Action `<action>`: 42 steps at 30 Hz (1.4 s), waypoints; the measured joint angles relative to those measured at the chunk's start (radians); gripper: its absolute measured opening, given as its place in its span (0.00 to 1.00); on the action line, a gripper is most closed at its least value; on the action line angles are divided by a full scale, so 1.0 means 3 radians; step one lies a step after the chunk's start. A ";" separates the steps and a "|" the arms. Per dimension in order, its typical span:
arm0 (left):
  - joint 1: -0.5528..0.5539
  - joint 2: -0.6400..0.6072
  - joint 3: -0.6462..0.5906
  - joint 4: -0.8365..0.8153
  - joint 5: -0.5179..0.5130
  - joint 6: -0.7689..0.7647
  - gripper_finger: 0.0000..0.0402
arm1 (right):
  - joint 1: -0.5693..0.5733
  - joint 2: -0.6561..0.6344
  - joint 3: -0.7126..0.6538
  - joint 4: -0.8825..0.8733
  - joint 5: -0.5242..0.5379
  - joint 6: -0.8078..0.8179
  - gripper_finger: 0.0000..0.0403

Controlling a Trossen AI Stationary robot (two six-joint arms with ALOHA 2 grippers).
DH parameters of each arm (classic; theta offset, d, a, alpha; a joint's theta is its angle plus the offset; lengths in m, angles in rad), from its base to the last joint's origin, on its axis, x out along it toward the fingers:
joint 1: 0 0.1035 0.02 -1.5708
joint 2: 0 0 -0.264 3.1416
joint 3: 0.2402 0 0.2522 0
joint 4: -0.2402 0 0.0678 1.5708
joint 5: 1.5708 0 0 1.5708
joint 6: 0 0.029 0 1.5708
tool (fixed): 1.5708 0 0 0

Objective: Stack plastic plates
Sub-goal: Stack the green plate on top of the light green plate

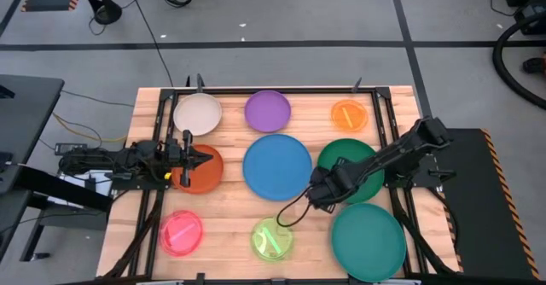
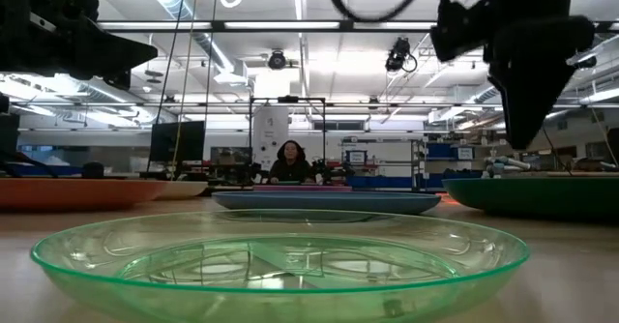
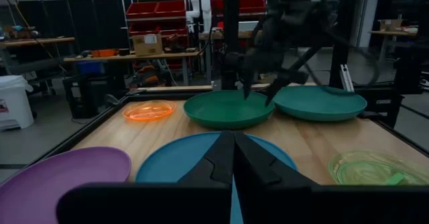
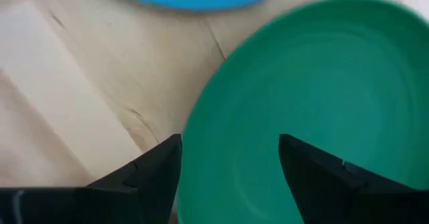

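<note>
No plates are stacked yet; all nine lie apart on the table [image 1: 230,225]. The right gripper [image 1: 319,193] hangs with fingers spread over the dark green plate [image 1: 363,154], its rim right under it. The blue plate [image 1: 277,166] sits just beside it, the teal plate [image 1: 368,242] nearby. The left gripper [image 1: 194,160], pinched closed and holding nothing, waits over the rust-orange plate [image 1: 205,178]. The little plates lie farther off.

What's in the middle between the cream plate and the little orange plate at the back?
The purple plate sits between the cream plate and the small orange plate, apart from both; the high view shows it.
</note>
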 joint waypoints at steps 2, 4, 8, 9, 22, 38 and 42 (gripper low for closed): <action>0.0000 0.0001 0.0000 0.0000 -0.0001 0.0000 0.03 | -0.0049 0.0008 -0.0056 0.0053 -0.0020 0.0007 0.64; 0.0000 0.0001 0.0000 0.0000 -0.0001 0.0000 0.03 | -0.0110 0.0007 -0.0131 0.0172 -0.0083 0.0028 0.64; 0.0000 0.0001 0.0000 0.0000 -0.0001 0.0000 0.03 | -0.0176 0.0010 -0.0220 0.0226 -0.0145 0.0113 0.62; 0.0000 0.0001 -0.0001 0.0000 -0.0001 0.0000 0.03 | -0.0182 0.0010 -0.0235 0.0250 -0.0147 0.0112 0.62; 0.0000 0.0001 0.0000 0.0000 0.0000 0.0000 0.03 | -0.0204 0.0010 -0.0468 0.0652 -0.0387 0.0210 0.57; 0.0000 0.0001 0.0000 0.0000 -0.0001 0.0000 0.03 | 0.0051 0.0007 0.0050 0.0198 -0.0108 0.0159 0.55; 0.0000 0.0000 0.0000 0.0000 0.0000 0.0000 0.03 | 0.0085 0.0019 0.0050 0.0205 -0.0040 0.0252 0.55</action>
